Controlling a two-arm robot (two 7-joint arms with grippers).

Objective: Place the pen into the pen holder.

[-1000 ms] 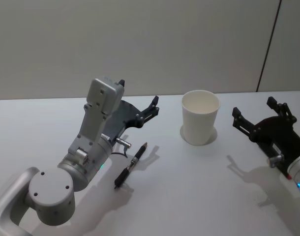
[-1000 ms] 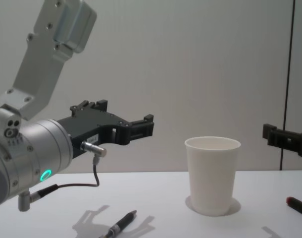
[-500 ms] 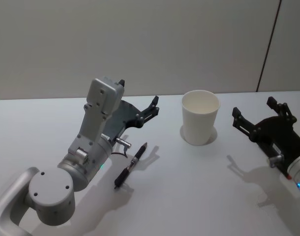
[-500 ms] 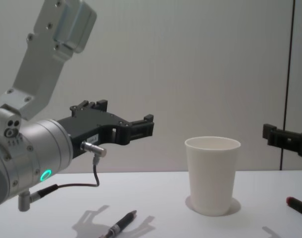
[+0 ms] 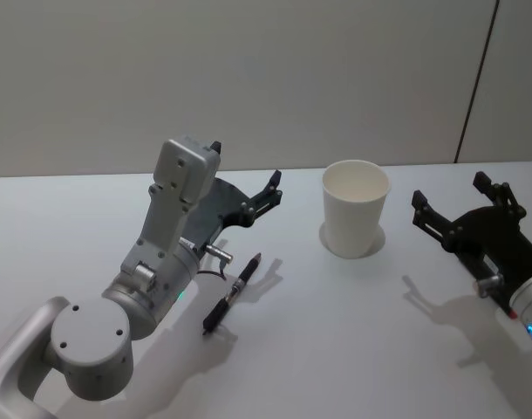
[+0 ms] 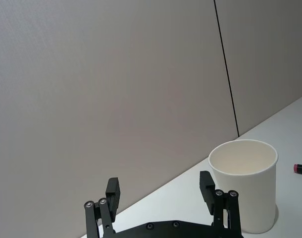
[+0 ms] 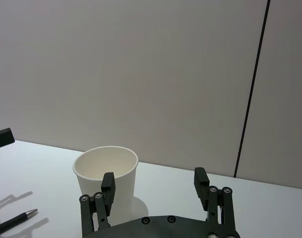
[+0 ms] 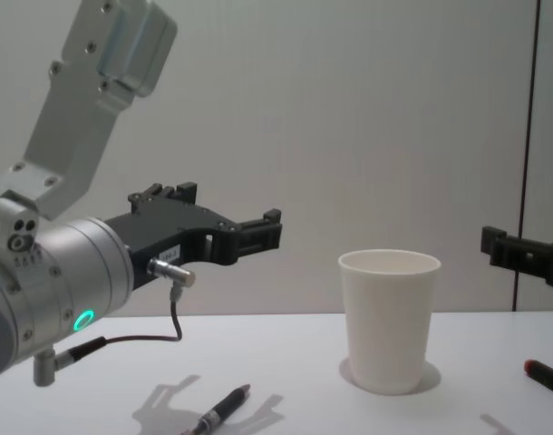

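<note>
From the head, we are looking down on a pale counter [image 5: 336, 340]. The pen holder [image 5: 356, 208], a plain white paper cup, is standing upright near the middle and holding nothing. The pen [image 5: 232, 295] is lying flat on the counter at about 8 o'clock from the cup, well apart from it, with its far end pointing toward 1 o'clock. The left gripper [image 5: 245, 164] is hovering at 9 o'clock from the cup, above and just beyond the pen, its jaws spread wide and gripping nothing. The right gripper [image 5: 450, 189] is waiting at 4 o'clock from the cup, its jaws likewise wide apart and empty.

From the left wrist, we are seeing the left gripper [image 6: 159, 183] with its jaws parted around bare air, and the pen holder [image 6: 243, 191] is standing beyond them on the counter.

From the right wrist, the right gripper [image 7: 154, 177] is showing both jaws gaping, with the pen holder [image 7: 105, 171] ahead of them and the pen [image 7: 15, 222] lying off to the left of the cup.

From the chest, the left gripper [image 8: 229, 207] is hanging well above the counter, reaching toward 3 o'clock, and the pen [image 8: 222, 410] is lying under it at 6 o'clock. The pen holder [image 8: 388, 317] is standing between it and the right gripper [image 8: 508, 251], which is coming in at the 3 o'clock edge.
</note>
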